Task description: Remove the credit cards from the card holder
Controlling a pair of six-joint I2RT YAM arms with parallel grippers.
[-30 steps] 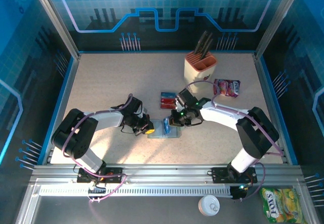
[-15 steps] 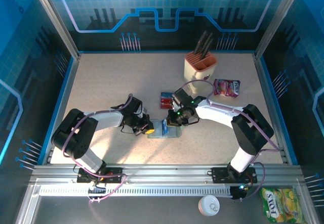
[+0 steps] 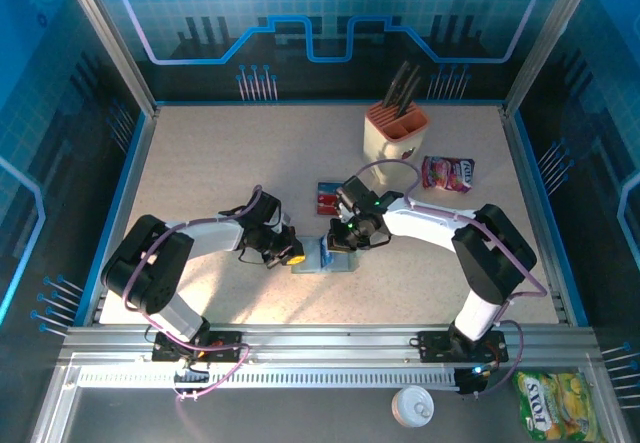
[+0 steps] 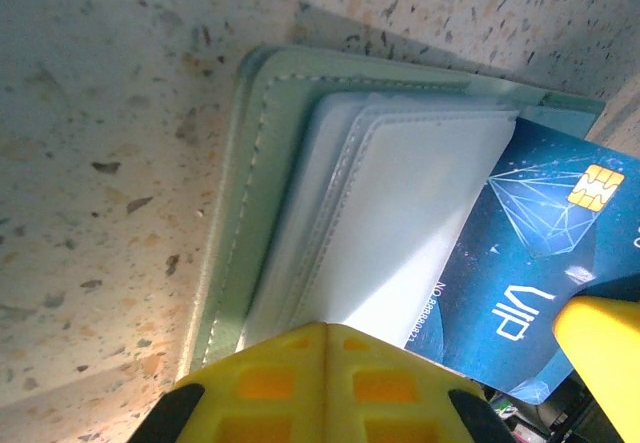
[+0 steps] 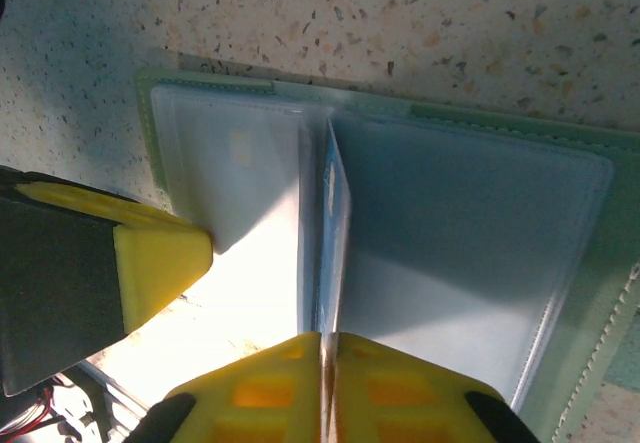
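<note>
The grey-green card holder (image 3: 325,261) lies open on the table between both arms. My left gripper (image 3: 293,257) is shut, its yellow tip (image 4: 326,335) resting on the holder's (image 4: 235,223) clear sleeves. A blue-and-white credit card (image 4: 530,253) with a chip and "VIP" sticks out of the holder on the right. My right gripper (image 5: 328,341) is shut on this card (image 5: 332,213), seen edge-on above the open holder (image 5: 590,293). The left fingertip (image 5: 160,261) presses the left sleeve. Red credit cards (image 3: 329,200) lie on the table just behind the holder.
A cream knife block (image 3: 396,131) stands at the back right, with a pink snack packet (image 3: 449,173) beside it. Off the table, by the front rail, lie a white cap (image 3: 412,405) and a yellow-green packet (image 3: 558,403).
The right arm has shifted slightly to the left, its gripper staying on the blue card. The left arm and the card holder have not moved.
</note>
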